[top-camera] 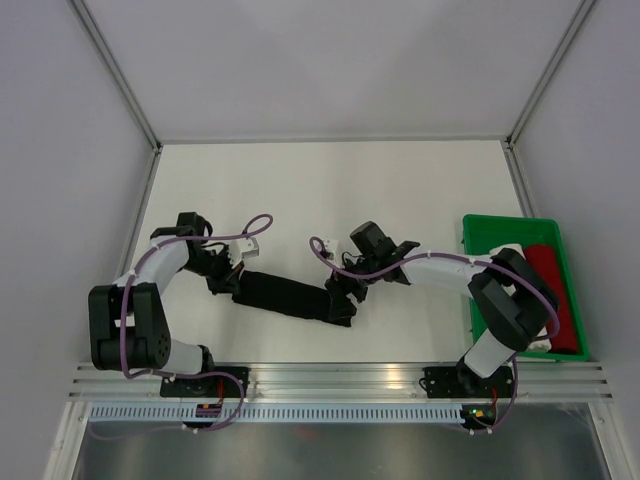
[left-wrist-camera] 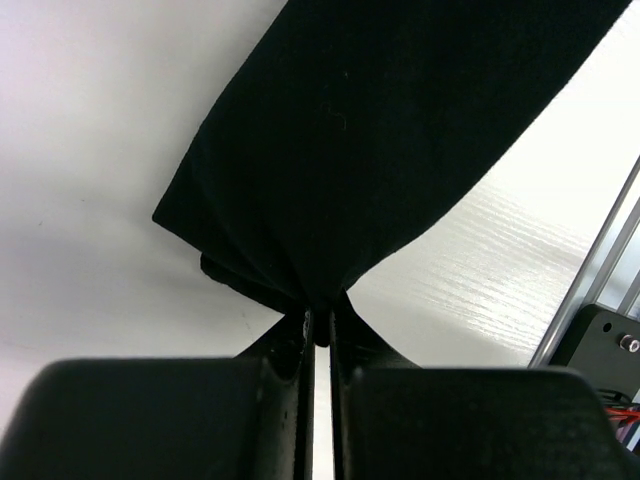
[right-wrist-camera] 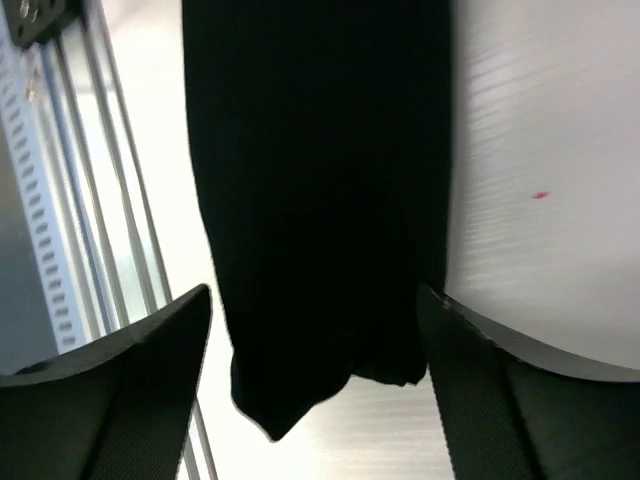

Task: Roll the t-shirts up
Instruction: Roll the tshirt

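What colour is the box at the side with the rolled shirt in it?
Green bin, seen best from the top camera.

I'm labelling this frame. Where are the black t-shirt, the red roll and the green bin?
black t-shirt (top-camera: 285, 296): top external view, middle of the long folded strip.
red roll (top-camera: 556, 290): top external view, middle of its visible length.
green bin (top-camera: 500, 224): top external view, far rim.

The right arm covers part of the red roll (top-camera: 548, 290) in the bin (top-camera: 480, 228). Both wrist views crop the black shirt (left-wrist-camera: 400, 140) at their top edge.
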`<action>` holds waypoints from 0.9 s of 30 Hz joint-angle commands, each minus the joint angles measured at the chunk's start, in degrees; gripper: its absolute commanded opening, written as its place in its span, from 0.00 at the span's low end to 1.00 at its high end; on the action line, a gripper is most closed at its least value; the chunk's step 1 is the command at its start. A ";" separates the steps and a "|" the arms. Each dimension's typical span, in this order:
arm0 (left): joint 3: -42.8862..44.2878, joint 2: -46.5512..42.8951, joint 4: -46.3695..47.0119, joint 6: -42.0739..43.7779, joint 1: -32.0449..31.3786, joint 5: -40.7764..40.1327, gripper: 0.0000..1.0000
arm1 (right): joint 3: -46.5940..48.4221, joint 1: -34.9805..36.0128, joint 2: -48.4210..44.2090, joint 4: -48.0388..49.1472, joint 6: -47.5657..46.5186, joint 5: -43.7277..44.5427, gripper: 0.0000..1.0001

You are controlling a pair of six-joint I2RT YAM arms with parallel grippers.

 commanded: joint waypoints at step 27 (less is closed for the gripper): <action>3.27 5.71 -3.46 -2.19 0.86 2.86 0.06 | 16.70 21.60 15.42 3.11 -3.33 39.35 0.98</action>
